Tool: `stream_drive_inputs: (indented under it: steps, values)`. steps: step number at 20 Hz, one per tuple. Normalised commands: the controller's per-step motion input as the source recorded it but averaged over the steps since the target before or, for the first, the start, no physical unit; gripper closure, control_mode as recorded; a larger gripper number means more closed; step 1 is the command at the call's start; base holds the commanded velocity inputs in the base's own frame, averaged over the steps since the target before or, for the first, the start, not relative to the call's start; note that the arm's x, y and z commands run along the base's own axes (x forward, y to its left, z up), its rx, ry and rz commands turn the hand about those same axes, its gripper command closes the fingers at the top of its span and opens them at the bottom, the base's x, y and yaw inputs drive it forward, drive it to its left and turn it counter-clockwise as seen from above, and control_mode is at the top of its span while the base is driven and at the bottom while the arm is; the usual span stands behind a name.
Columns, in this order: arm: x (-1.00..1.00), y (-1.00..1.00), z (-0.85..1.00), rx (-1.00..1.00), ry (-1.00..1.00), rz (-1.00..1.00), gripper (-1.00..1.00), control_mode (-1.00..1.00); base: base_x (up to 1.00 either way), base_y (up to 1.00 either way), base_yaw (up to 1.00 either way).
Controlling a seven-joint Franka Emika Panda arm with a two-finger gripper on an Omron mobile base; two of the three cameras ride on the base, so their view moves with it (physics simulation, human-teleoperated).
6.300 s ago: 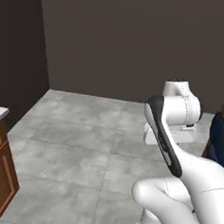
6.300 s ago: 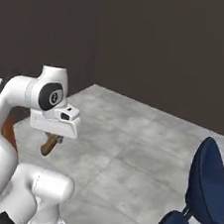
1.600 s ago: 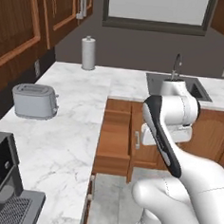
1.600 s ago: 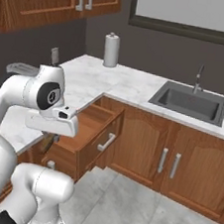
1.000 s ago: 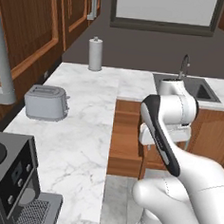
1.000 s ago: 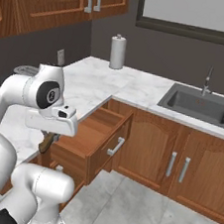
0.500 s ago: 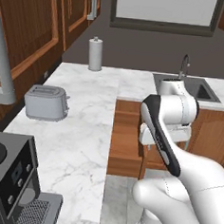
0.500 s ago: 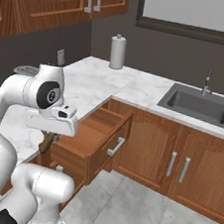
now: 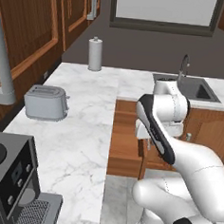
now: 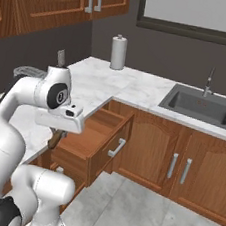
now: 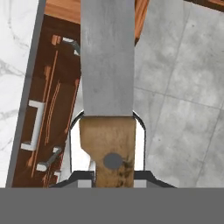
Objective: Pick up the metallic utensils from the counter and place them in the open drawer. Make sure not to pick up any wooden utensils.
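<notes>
Between the fingers of the hand (image 11: 113, 175) a metallic utensil (image 11: 107, 87) is clamped by its brown handle, its flat grey blade reaching away from the hand over wooden cabinet fronts and grey floor tiles (image 11: 183, 96). Just ahead of and below the hand, the open drawer (image 10: 89, 134) is seen pulled out from under the white marble desk (image 9: 85, 112). Beyond the drawer, well apart from the hand, a sink (image 10: 199, 106) is set into the desk.

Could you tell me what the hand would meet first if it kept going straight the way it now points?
The hand, shut on the metal utensil, points down. Past the blade lie the grey floor and a brown cabinet front; probably the floor first, though depth is unclear.
</notes>
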Motion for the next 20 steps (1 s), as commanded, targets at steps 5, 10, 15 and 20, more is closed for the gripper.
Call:
stream_drive_inputs:
  steps: [5,10,15,20]
  values:
    - [1.00,0.02,-0.29,0.02,0.00,-0.08,1.00,-1.00,0.00,0.00,0.00]
    - [1.00,0.02,-0.43,0.05,0.00,-0.12,1.00,-1.00,0.00,0.00,0.00]
    - [0.84,0.00,-0.70,0.01,0.00,-0.08,1.00,-1.00,0.00,0.00,0.00]
    - [0.63,0.00,-0.61,0.00,0.00,-0.09,1.00,-1.00,0.00,0.00,0.00]
